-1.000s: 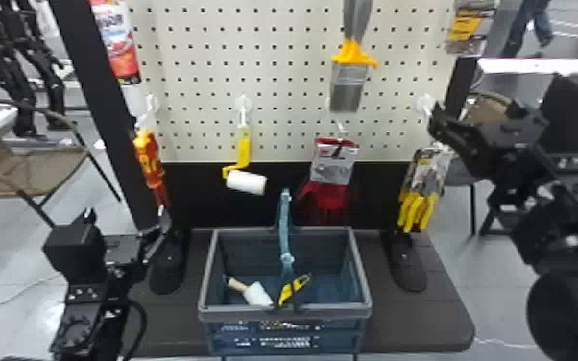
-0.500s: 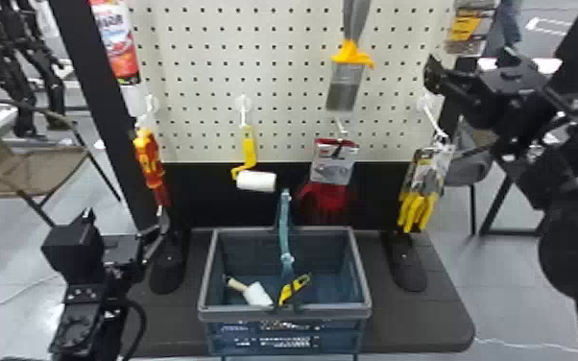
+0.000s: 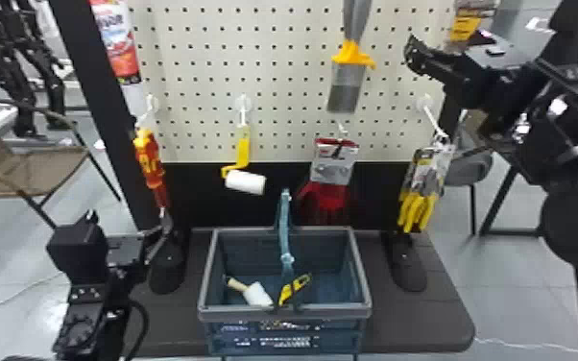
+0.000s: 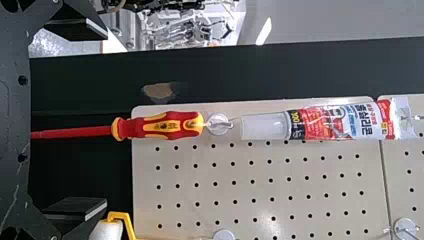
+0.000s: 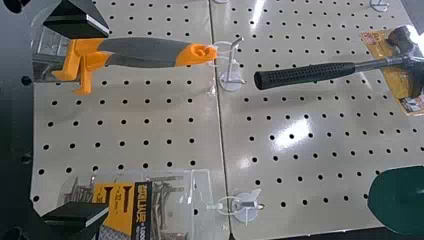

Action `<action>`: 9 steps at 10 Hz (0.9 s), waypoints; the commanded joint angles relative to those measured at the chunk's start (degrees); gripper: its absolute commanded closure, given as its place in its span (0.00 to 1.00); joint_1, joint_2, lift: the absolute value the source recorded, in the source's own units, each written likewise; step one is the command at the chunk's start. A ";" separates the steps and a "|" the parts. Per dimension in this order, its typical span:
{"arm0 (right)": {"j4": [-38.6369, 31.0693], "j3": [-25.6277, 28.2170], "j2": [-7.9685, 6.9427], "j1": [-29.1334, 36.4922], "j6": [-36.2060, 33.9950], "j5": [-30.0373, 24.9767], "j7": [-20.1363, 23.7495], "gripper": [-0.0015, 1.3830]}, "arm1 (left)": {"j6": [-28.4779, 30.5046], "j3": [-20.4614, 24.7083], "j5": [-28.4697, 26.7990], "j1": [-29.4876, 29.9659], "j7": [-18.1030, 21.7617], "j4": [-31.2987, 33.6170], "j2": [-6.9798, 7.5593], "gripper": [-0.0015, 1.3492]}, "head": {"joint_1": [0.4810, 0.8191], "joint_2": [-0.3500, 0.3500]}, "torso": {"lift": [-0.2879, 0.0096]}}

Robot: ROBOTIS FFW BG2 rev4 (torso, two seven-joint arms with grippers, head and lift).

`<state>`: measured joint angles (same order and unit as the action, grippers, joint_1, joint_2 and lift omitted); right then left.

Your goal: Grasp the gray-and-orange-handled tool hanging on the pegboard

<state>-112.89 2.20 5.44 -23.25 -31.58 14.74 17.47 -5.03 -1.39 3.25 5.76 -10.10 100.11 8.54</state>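
Right claw (image 3: pixel 410 52) raised, left claw (image 4: pixel 92 117) low

The basket (image 3: pixel 283 313) sits on our table (image 3: pixel 422 322), before the pegboard (image 3: pixel 283 62). Our right gripper (image 3: pixel 415 49) is right of the tool (image 3: pixel 347 89).

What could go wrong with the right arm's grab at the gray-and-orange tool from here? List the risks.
1. The tool hangs from a single hook. A nudge from the open right gripper could set it swinging or slip it off.
2. The hammer hangs with its handle end close to that same hook, so a finger coming in high along the tool might knock it.
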 commanded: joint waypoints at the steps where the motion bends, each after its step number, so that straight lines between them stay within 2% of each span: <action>1: 1.27 -0.97 0.01 -1.18 -0.41 2.22 0.28 0.06 | 0.02 -0.11 0.00 -0.05 0.00 -0.18 0.07 0.10 | 0.20 0.50 | 0.63; 3: 4.43 -3.26 0.36 -3.55 -0.50 4.07 2.04 0.05 | 0.10 -0.11 0.18 -0.14 0.00 -0.35 0.16 0.10 | 0.20 0.50 | 0.63; 6: 9.71 -6.60 2.21 -8.83 -0.76 8.20 5.38 0.05 | -0.16 -0.11 0.44 -0.22 0.00 -0.61 0.16 0.10 | 0.20 0.50 | 0.63; 9: 16.65 -10.02 5.02 -13.66 0.73 11.89 9.07 0.05 | -0.78 0.07 0.79 -0.14 0.00 -1.05 0.24 0.10 | 0.20 0.50 | 0.63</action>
<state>-97.50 -6.95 9.81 -36.03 -31.36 26.25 26.53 -5.67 -1.43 4.02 5.62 -10.10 99.20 8.81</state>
